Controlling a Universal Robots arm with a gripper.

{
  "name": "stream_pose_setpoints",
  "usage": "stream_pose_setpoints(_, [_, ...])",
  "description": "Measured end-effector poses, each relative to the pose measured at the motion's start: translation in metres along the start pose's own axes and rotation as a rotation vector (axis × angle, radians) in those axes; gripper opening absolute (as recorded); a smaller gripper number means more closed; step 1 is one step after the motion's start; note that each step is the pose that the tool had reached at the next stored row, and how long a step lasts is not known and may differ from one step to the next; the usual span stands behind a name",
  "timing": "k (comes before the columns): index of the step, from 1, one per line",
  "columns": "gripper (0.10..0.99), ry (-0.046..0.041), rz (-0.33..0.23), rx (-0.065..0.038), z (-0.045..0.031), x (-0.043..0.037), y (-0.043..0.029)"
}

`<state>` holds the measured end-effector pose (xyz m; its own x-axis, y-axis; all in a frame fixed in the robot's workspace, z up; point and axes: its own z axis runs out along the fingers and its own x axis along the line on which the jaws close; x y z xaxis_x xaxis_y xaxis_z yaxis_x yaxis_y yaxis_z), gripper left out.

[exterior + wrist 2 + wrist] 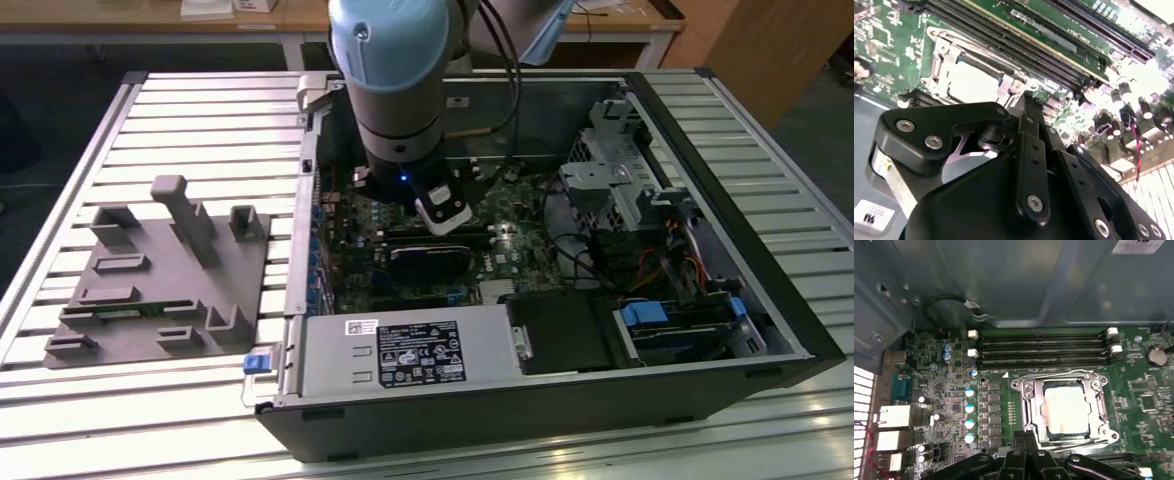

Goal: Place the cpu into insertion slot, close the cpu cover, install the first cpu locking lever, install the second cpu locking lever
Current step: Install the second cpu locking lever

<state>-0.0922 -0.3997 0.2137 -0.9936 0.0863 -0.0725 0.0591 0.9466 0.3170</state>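
Tool [1026,440] low over the green motherboard [954,390], fingers drawn together with no gap showing between them, nothing gripped; in the second wrist view the black linkage and closed fingers [1026,112] end just at the edge of the insertion slot [971,75]. In the first wrist view the fingertips sit at the near rim of the insertion slot [1066,407], touching or just short of it, cannot tell which. The cpu [1066,407] lies flat in the slot, pale silver-grey top facing up, square to the socket. The cpu cover [1029,397] lies down around the chip, its silvery frame bordering the chip on all sides, the chip top showing through the open middle. State of the locking levers cannot be made out. Just beyond the slot run the long black memory slots [1041,347], parallel, with white latches at their ends. To one side of the slot, a row of pale-topped capacitors [970,415] and silver rear ports [894,420]. Further still, the grey inner wall of the case [1004,285] with a loose black cable [949,302]. In the exterior view the arm [394,80] reaches down into the open computer case [561,400], which lies on its side on a slatted metal counter [200,120]; the tool [441,215] hangs over the board near a black card [430,260]. At the exterior view's left, close beside the case, a grey fixture block [154,280] rests on the counter.
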Motion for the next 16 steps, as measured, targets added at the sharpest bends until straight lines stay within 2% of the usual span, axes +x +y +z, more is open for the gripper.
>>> stream_pose_setpoints(1, [0.106, -0.0007, -0.001, 0.008, -0.0012, -0.0001, 0.0005])
stream_pose_setpoints(2, [0.106, -0.0015, -0.001, 0.02, -0.0021, -0.0002, 0.0008])
stream_pose_setpoints(6, [0.106, -0.0089, 0.002, 0.091, -0.0028, -0.0022, 0.0012])
stream_pose_setpoints(7, [0.106, -0.0104, 0.003, 0.102, -0.0027, -0.0034, 0.0013])
stream_pose_setpoints(10, [0.106, -0.0126, 0.007, 0.118, -0.0021, -0.0093, 0.0017])
stream_pose_setpoints(13, [0.106, -0.0134, 0.008, 0.122, -0.001, -0.018, 0.0031])
stream_pose_setpoints(16, [0.106, -0.0135, 0.008, 0.124, 0.0008, -0.0238, 0.0073])
